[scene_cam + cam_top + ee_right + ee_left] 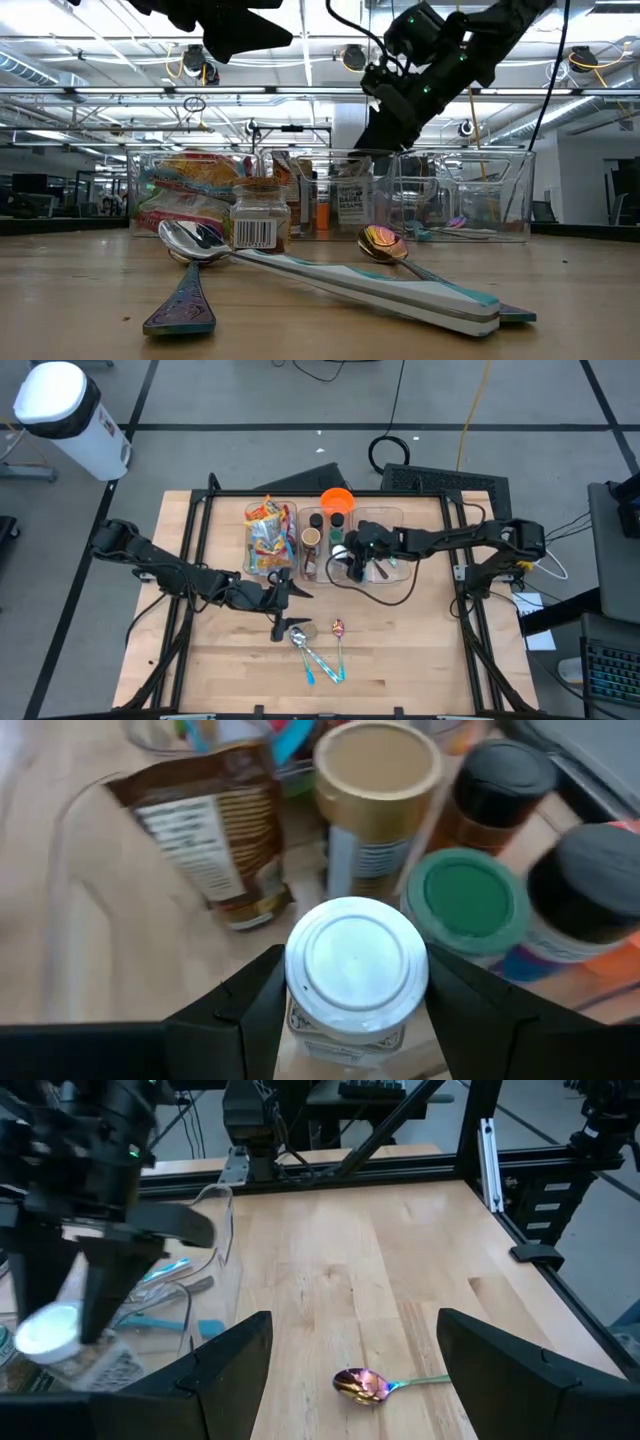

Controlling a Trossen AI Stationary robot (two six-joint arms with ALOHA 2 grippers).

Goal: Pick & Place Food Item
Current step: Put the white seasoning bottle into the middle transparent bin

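1. Between the fingers of your right gripper (352, 982) sits a white-lidded jar (356, 972), clamped on both sides of its lid.
2. Just beyond that gripper you see a tan-lidded jar (377, 772), a green-lidded jar (466, 900) and two black-lidded ones, packed close together in the clear bin (375, 512).
3. Beside the held jar, on the gripper's other side, a brown pouch (205, 828) leans.
4. Your left gripper (290, 590) hangs above the table with its fingers spread wide and nothing between them.
5. Below and ahead of it you find a small spice jar (259, 219) upright on the wood, beside three spoons; the iridescent spoon (364, 1385) lies between its fingertips in the left wrist view.
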